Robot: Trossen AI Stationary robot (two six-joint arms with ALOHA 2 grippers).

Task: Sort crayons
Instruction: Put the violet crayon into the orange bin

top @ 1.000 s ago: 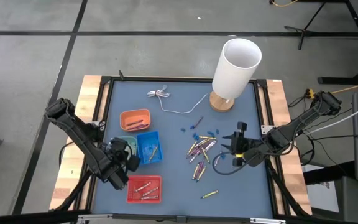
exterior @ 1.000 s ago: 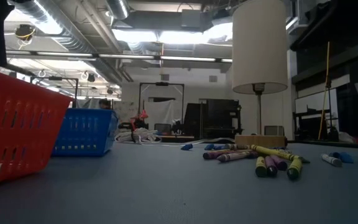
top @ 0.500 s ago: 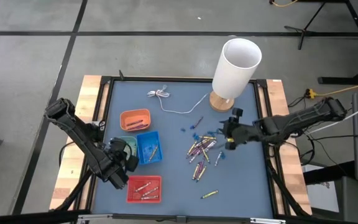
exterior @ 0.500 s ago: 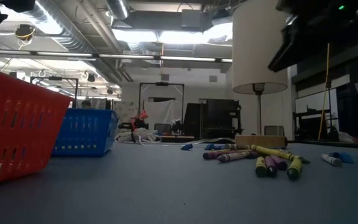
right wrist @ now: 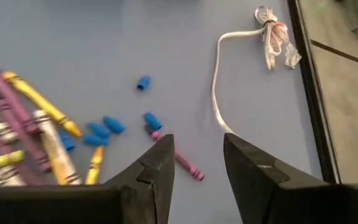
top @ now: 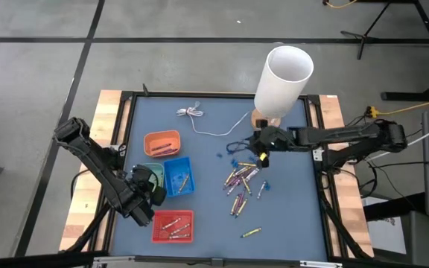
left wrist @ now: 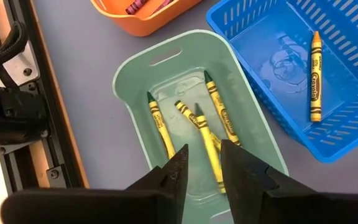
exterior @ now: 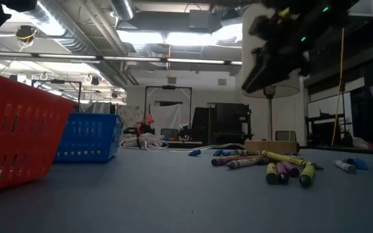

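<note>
Loose crayons (top: 240,179) lie in a pile on the blue table right of centre, and one yellow crayon (top: 251,232) lies apart near the front. My right gripper (top: 261,150) hangs open above the pile's far end, over a pink crayon (right wrist: 184,162) on the table. My left gripper (left wrist: 202,155) stands open over the pale green tray (left wrist: 166,53), which holds several yellow crayons (left wrist: 219,115). The blue tray (left wrist: 347,118) holds one yellow crayon (left wrist: 316,74). The orange tray (left wrist: 148,12) holds pink and purple crayons.
A white lamp (top: 281,78) on a wooden base stands just beyond my right gripper, and its thin white cable (top: 199,117) runs toward the far left. Small blue bits (right wrist: 104,127) lie among the crayons. The red tray (top: 173,225) sits near the front edge.
My right gripper has swung from the table's right side toward the far edge and the left, ending over the far end of the crayon pile beside the lamp base. It has dropped into the top of the low view.
</note>
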